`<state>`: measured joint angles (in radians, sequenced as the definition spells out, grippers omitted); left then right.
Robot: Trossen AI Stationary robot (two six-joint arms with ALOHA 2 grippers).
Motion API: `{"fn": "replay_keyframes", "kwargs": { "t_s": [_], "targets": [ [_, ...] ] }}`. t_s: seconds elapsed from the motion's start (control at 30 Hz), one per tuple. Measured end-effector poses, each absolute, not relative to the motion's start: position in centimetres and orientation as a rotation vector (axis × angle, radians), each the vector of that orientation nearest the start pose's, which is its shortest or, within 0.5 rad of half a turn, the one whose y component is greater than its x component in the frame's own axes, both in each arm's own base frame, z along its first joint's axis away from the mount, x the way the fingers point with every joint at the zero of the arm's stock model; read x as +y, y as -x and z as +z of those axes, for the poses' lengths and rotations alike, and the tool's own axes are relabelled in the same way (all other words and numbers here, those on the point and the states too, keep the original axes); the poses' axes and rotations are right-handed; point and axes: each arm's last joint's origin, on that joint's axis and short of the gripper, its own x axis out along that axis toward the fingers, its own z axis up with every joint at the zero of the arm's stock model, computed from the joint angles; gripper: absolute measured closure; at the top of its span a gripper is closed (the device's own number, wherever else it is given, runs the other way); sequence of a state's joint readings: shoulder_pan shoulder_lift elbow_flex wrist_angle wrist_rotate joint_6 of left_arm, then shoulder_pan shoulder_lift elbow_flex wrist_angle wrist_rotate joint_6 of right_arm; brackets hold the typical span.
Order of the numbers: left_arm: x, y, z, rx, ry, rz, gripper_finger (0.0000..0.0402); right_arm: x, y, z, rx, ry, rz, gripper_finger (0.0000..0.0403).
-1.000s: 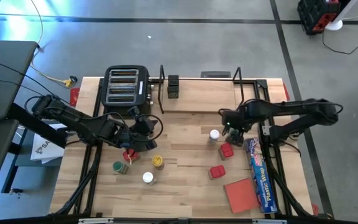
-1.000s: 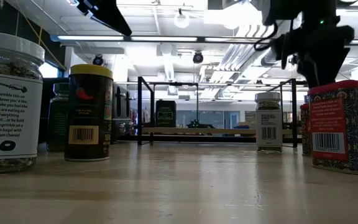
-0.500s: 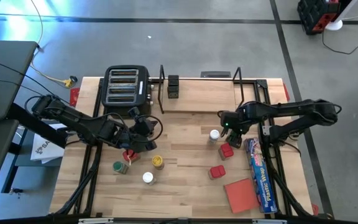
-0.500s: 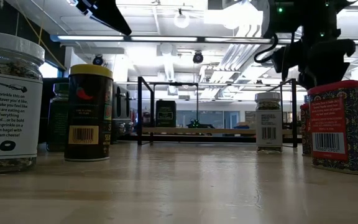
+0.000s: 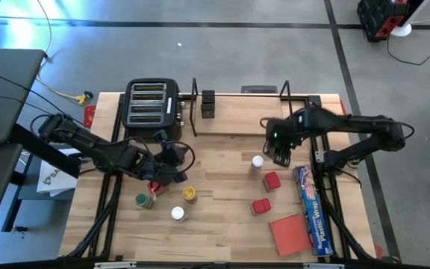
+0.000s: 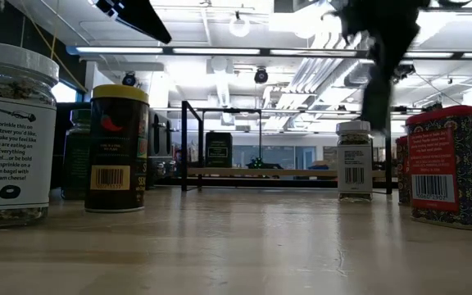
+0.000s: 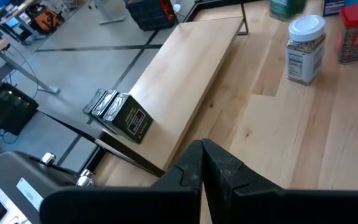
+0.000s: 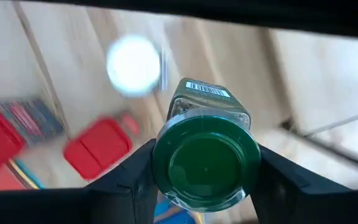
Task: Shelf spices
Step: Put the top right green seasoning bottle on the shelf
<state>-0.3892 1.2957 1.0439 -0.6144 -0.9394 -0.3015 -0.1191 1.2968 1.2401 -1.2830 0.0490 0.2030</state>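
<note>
My right gripper (image 5: 278, 147) hangs above the table just in front of the shelf (image 5: 237, 123), shut on a green-lidded spice jar (image 8: 206, 163). Below it stand a white-lidded jar (image 5: 257, 162) and two red square tins (image 5: 272, 180) (image 5: 260, 205). My left gripper (image 5: 179, 166) is shut on nothing, hovering over the left group: a green-lidded jar (image 5: 144, 200), a yellow-lidded one (image 5: 189, 194) and a white-lidded one (image 5: 177, 214). Three dark square tins stand in a row on the shelf's wooden board. My right gripper pinches the jar between its two fingers (image 8: 129, 180), which sit on opposite sides at the green lid (image 8: 166, 155). The fingers come from above, pointing down. The jar hangs below them, nearly upright and lifted clear of the table.
A black toaster (image 5: 152, 104) stands at the far left beside the shelf. A flat red pad (image 5: 290, 233) and a long blue plastic-wrap box (image 5: 310, 209) lie at the right. Bare wood lies in the table's middle (image 5: 222, 187).
My right gripper has risen and shifted a little toward the far edge and the shelf; in the low view it shows blurred and higher than before. The jars and tins on the table have kept their places.
</note>
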Motion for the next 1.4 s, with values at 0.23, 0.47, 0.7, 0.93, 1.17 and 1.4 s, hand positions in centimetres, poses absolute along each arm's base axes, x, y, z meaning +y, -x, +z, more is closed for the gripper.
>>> {"fn": "replay_keyframes", "kwargs": {
  "t_s": [0.23,0.47,0.7,0.93,1.17,1.4],
  "targets": [
    [-8.4,-24.2,29.0,0.585,-0.27,0.586,0.0401,-5.7,-24.0,35.4,1.204,-0.164,-0.282,0.0216],
    [-8.6,-24.2,29.1,0.57,-0.269,0.593,0.0401,-11.4,-28.7,34.8,1.302,-0.284,-0.393,0.0216],
    [-8.5,-24.1,29.2,0.554,-0.283,0.63,0.0401,-18.7,-32.2,32.3,1.259,-0.567,-0.464,0.0216],
    [-8.4,-24.1,29.2,0.545,-0.293,0.65,0.0401,-23.6,-35.6,30.1,1.163,-0.748,-0.561,0.0216],
    [-8.4,-24.1,29.3,0.532,-0.305,0.679,0.0401,-26.2,-38.2,28.7,1.058,-0.892,-0.634,0.0216],
    [-8.4,-24.1,29.3,0.53,-0.296,0.679,0.0401,-27.3,-37.5,27.7,1.068,-0.913,-0.72,0.0216]
  ]
}}
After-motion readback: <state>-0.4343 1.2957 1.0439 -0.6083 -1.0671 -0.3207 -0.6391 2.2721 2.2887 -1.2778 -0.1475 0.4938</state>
